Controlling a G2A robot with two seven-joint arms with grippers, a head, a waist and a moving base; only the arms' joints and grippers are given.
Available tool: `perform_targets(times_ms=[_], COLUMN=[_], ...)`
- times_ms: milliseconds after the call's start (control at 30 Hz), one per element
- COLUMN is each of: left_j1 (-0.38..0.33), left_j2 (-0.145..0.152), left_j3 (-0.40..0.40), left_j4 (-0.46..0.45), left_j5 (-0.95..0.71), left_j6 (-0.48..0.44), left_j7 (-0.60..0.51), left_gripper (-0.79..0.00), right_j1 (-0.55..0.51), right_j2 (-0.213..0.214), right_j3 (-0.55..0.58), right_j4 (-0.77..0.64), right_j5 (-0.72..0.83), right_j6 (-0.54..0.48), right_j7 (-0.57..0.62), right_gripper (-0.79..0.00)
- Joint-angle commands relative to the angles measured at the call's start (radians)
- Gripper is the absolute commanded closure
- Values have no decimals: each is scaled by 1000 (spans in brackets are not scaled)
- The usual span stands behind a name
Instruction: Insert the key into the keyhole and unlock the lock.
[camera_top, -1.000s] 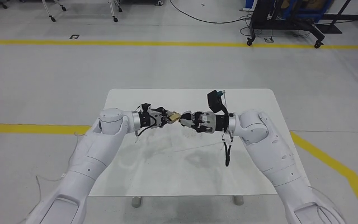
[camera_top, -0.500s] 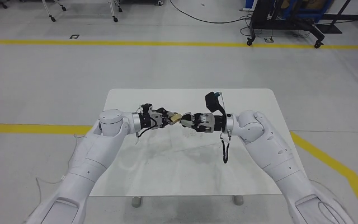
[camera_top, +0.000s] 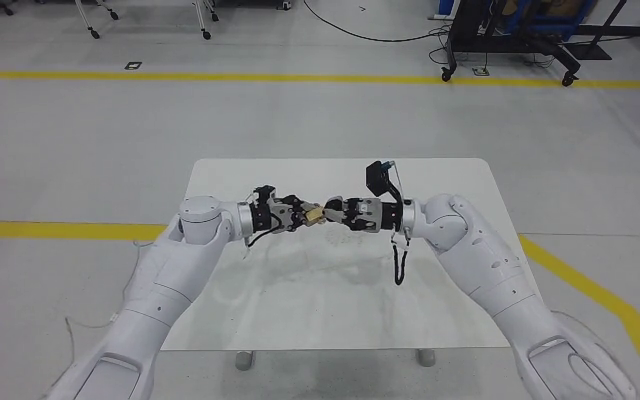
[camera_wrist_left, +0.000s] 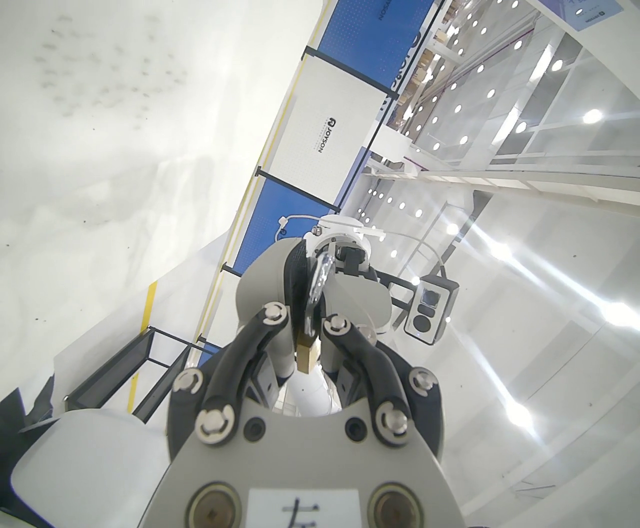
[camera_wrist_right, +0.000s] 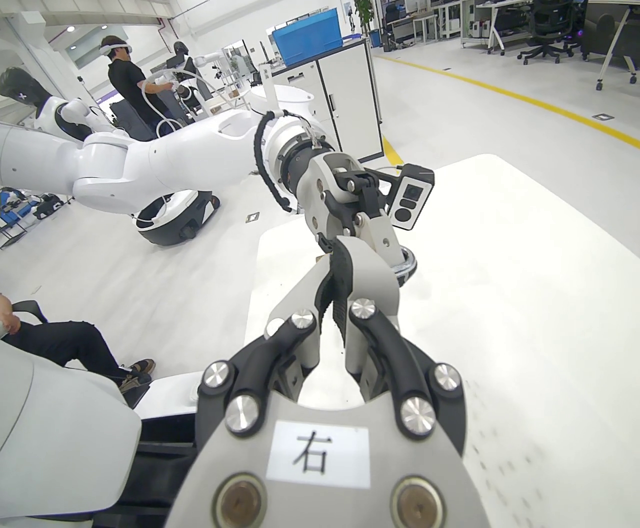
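Top view | left gripper (camera_top: 303, 212) clamped on brass padlock (camera_wrist_left: 306, 356), held above table (camera_top: 330, 310) | right gripper (camera_top: 328, 213) closed against the padlock, seemingly pinching the key, hidden from me | insertion underway at best; turning and unlocking remain.

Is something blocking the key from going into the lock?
Nothing visible does. The left gripper holds the brass lock right at the right gripper, above the table. The key and keyhole are hidden by fingers.
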Motion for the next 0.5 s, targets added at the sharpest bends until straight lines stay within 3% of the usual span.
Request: perform_targets(times_ms=[0,33,67,100,333,467], left_j1=[2,2,2,2,-2,-2], left_j2=[-1,-1,-2,-2,-5,-7], left_j3=[-9,-12,-14,-16,-13,-16], left_j4=[4,6,8,10,25,25], left_j5=[-15,-23,-28,-33,-60,-54], left_j6=[3,9,14,19,88,54], left_j7=[23,31,40,48,61,88], left_gripper=[0,0,0,0,0,0], right_j1=[-7,-12,-18,-18,-18,-18], right_j2=[9,15,22,22,22,22], right_j3=[8,15,24,24,24,24], right_j4=[-29,-48,-68,-68,-68,-68], right_j5=[-21,-42,-69,-69,-69,-69], right_j6=[0,0,0,0,0,0], right_j7=[-19,-25,-26,-26,-26,-26], right_gripper=[0,-6,-369,-785,-785,-785])
